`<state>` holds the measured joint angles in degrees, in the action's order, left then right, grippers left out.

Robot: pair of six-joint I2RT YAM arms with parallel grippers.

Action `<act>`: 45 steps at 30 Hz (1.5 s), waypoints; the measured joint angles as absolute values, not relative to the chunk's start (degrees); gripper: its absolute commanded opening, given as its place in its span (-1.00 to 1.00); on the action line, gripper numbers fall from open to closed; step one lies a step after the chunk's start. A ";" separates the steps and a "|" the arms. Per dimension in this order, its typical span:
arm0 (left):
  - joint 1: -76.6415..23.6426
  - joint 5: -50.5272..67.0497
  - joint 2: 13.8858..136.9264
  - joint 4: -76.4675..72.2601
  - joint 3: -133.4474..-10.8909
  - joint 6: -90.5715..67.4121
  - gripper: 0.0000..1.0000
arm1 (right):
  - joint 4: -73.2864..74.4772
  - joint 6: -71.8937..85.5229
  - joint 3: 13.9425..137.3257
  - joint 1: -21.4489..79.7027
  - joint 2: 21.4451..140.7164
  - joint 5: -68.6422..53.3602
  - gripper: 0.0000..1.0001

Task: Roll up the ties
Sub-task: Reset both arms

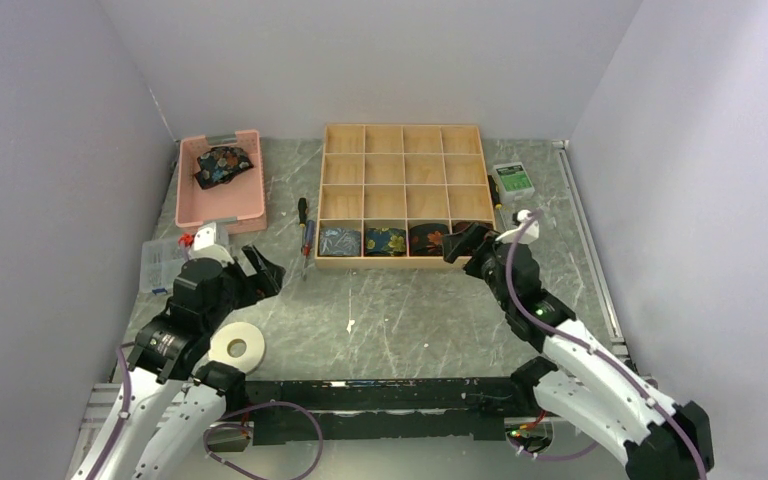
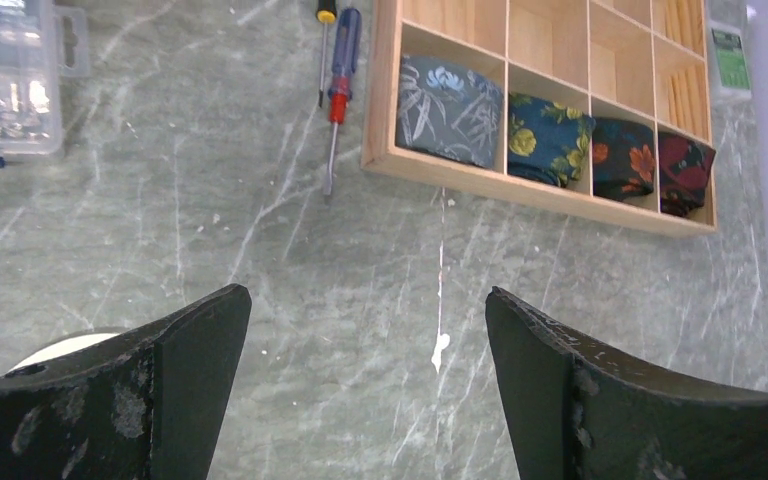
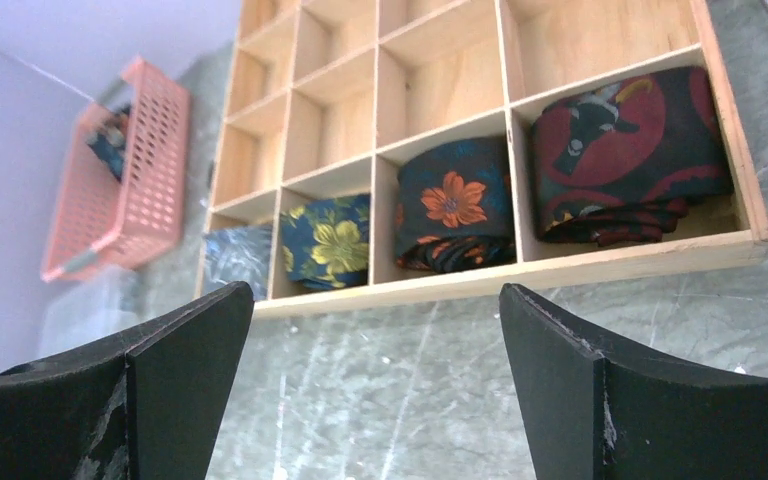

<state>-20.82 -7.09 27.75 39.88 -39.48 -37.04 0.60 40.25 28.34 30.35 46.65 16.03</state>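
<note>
Four rolled ties [image 3: 455, 205] fill the lowest row of the box [image 3: 560, 268]. Left end effector [image 2: 368, 310] and right end effector [image 3: 375, 300] stand apart, empty. I think the left should lift the crumpled tie [image 1: 223, 165] from the basket [image 1: 218, 205] by one end.

No txt is reading clearly in any view. The green-labelled pack [image 1: 512, 180], lying just right of the wooden tray [image 1: 400, 264], is carrying pale print on a green & black label, but it's blurring too small to make out. The ties [image 3: 455, 205] in the tray's near row are showing flower & animal prints only, no letters or nos.
</note>
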 measured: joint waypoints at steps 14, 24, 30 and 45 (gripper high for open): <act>-20.82 -21.17 31.57 33.01 -40.62 -37.60 0.87 | 10.61 37.82 40.40 30.61 37.54 29.76 0.99; -20.82 -22.52 41.63 23.81 -41.17 -27.00 0.87 | 12.45 28.38 43.03 30.59 40.71 36.91 0.99; -20.71 -23.86 52.69 9.72 -40.34 -20.18 0.87 | 10.66 26.87 43.40 30.65 48.90 32.14 0.99; -17.98 -17.80 56.10 -10.52 -32.53 -3.92 0.87 | -8.21 21.45 35.09 28.03 44.25 34.68 0.99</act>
